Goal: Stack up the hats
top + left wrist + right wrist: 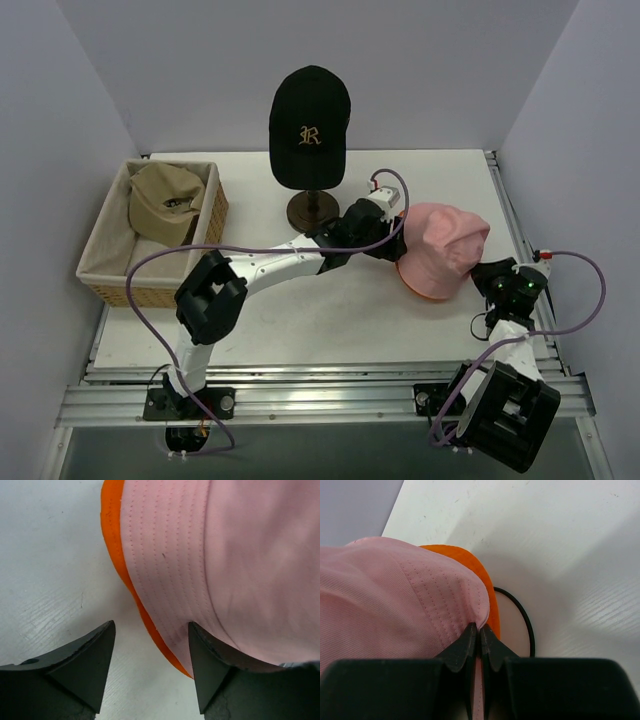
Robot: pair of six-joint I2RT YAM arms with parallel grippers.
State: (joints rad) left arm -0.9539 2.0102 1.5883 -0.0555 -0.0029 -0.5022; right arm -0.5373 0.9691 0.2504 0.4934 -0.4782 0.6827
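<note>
The pale pink hat (443,247) lies over the bright orange hat (418,291) at the table's right; only an orange rim shows. My right gripper (480,630) is shut on the pink hat's brim (420,605) at its right side. My left gripper (151,630) is open at the pink hat's left edge (200,555), one finger (205,655) touching the brim, the orange rim (112,535) beneath. The black cap with gold "R" (310,125) sits on the head form stand (313,208). The tan cap (165,200) lies in the basket (110,285).
The wicker basket with cloth liner stands at the left. The dark stand is just behind my left arm (290,262). A thin black cord loop (522,617) lies on the table by the orange hat. The table's right rail (515,215) is close to the hats.
</note>
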